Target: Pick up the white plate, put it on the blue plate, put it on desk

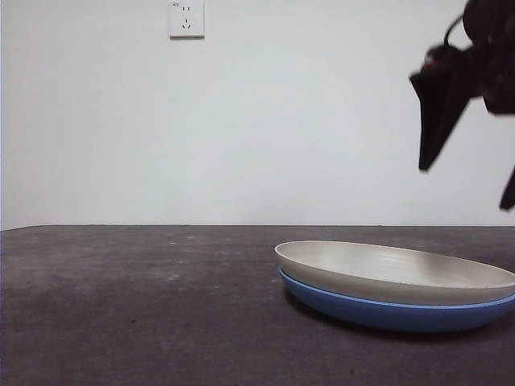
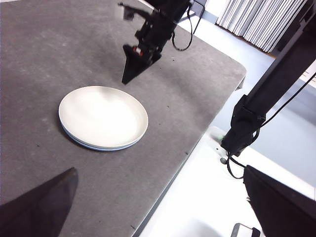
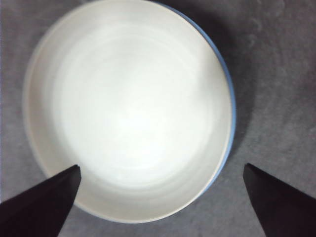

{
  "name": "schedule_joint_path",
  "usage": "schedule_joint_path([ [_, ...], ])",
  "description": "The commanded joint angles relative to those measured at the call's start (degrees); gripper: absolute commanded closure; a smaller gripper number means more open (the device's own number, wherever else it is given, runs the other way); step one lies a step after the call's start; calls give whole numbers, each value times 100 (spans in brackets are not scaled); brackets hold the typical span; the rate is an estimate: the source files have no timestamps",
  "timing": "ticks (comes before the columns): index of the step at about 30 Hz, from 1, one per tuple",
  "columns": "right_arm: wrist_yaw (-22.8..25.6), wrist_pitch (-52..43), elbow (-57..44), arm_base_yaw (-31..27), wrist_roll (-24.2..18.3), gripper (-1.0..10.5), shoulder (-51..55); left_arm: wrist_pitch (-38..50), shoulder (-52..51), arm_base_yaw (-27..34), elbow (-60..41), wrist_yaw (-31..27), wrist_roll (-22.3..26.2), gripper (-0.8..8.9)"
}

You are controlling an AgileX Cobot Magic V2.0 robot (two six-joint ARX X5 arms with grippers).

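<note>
The white plate [image 1: 398, 273] sits nested on the blue plate [image 1: 386, 312] at the lower right of the front view, both on the dark grey desk [image 1: 137, 305]; only a thin blue edge shows beneath the cream rim. In the left wrist view the stacked pair lies left of centre, the white plate [image 2: 102, 117] covering nearly all of the blue plate [image 2: 94, 146].

The right gripper [image 1: 463, 173] hangs in the upper right of the front view, above the plates and clear of them. Its 2 jaws stand wide apart and hold nothing (its own wrist view shows the white plate [image 3: 126, 108] filling most of the frame, a blue sliver [image 3: 228, 89] along one edge).

The left gripper [image 2: 163, 207] is also spread wide and empty, off to the side of the plates near the desk edge.

A wall socket [image 1: 186, 18] sits at the upper left of the front view.
</note>
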State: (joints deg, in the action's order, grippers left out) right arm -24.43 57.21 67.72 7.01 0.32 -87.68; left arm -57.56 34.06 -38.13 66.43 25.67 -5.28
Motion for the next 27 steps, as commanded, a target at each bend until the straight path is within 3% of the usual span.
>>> schedule_joint_path([
  [1, -127, -391, -229, -92, -81, 299, -146, 81, 20, -42, 52, 28, -15, 210],
  [5, -446, -846, -616, -229, -52, 299, -181, 197, 20, -42, 52, 28, -13, 210],
  [15, -455, -1674, -1331, -356, 103, 299, -184, 315, 20, -42, 52, 28, -13, 210],
  [20, -699, -1906, -1499, -354, 181, 300, -223, 315, 20, -42, 52, 28, -15, 210],
  [27, -752, -1969, -1506, -354, 210, 395, -374, 313, 20, -42, 52, 28, -17, 210],
])
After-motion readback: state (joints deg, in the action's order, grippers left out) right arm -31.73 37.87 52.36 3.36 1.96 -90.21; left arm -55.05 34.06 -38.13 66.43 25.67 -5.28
